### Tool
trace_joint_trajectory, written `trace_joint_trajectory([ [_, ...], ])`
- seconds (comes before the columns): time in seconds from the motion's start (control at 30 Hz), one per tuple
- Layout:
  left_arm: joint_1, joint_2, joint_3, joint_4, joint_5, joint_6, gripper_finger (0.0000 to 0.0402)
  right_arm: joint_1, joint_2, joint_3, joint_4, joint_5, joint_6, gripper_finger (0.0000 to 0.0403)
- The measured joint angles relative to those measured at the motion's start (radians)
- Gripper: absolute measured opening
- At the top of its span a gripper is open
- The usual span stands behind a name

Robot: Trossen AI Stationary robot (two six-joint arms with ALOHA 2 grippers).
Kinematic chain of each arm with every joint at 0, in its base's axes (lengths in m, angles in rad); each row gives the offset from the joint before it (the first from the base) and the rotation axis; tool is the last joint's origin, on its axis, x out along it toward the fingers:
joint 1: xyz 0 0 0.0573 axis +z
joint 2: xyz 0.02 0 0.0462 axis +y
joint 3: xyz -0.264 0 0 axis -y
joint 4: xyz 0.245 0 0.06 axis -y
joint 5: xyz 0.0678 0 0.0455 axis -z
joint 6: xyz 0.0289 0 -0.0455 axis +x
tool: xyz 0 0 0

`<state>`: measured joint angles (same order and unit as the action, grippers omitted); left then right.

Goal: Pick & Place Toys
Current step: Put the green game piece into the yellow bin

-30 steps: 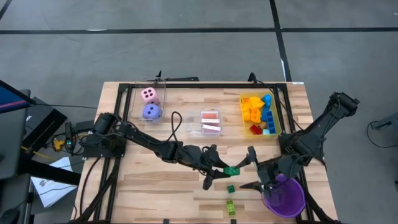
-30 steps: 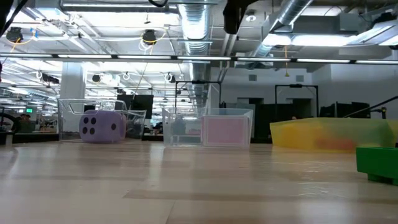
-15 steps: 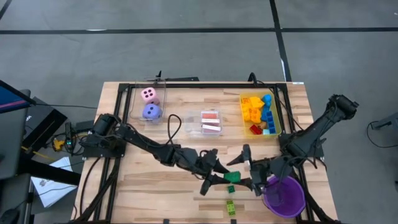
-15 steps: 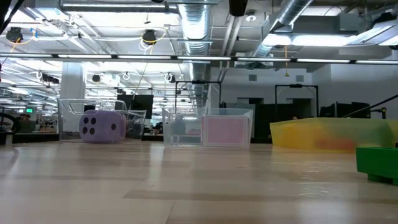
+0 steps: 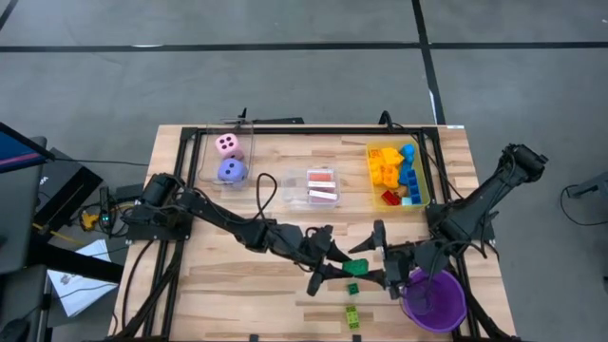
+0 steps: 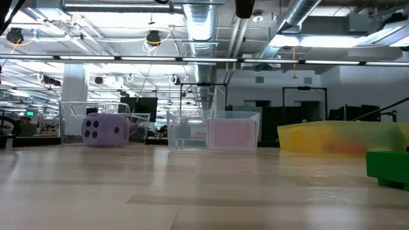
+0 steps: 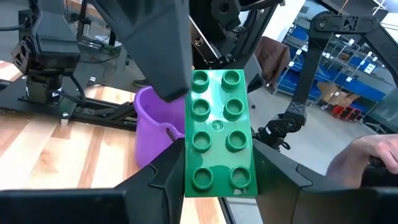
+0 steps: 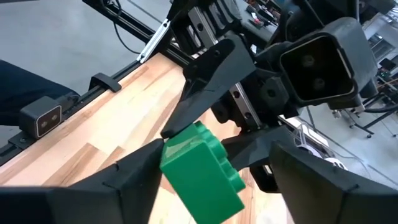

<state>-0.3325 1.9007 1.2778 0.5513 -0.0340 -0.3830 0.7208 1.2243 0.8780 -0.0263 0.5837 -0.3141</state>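
The right gripper (image 5: 377, 256) had moved in from beside the round purple plastic cup (image 5: 435, 300) toward the middle of the wooden table (image 5: 237, 285), and its fingers had started to narrow around the green plastic building brick with eight studs (image 5: 355, 268). One second before, it stood nearer to the cup with the fingers wider and well apart from the brick. The left gripper (image 5: 332, 264) had not changed its grasp: it was clenched on the same brick, which it held in the air above the table, and in the left wrist view the brick (image 7: 217, 134) sat between its two dark fingers with the studs toward the camera. In the right wrist view the brick (image 8: 200, 172) lay between the right fingers, but I could not tell if they already touched it. To my judgement this was a handover from left arm to right arm, not yet finished. Two smaller green bricks (image 5: 352, 304) lay on the table below, and the yellow see-through bin (image 5: 423, 195) with many bricks stood farther back.
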Motion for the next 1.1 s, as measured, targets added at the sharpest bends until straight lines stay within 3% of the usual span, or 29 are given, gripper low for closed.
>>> trace_joint_trajectory([
  [0.47,0.002,0.000,0.001,-0.002,0.009,-0.009,0.0145,0.002,0.001,0.000,-0.027,-0.018,-0.006,0.0112],
  [0.83,0.007,0.000,0.001,-0.031,-0.002,0.066,0.0200,-0.002,0.000,0.000,-0.021,0.007,0.024,0.0106],
  [1.1,0.010,0.000,0.001,-0.191,0.005,0.168,0.0214,-0.002,-0.001,0.000,-0.026,0.072,0.026,0.0090],
])
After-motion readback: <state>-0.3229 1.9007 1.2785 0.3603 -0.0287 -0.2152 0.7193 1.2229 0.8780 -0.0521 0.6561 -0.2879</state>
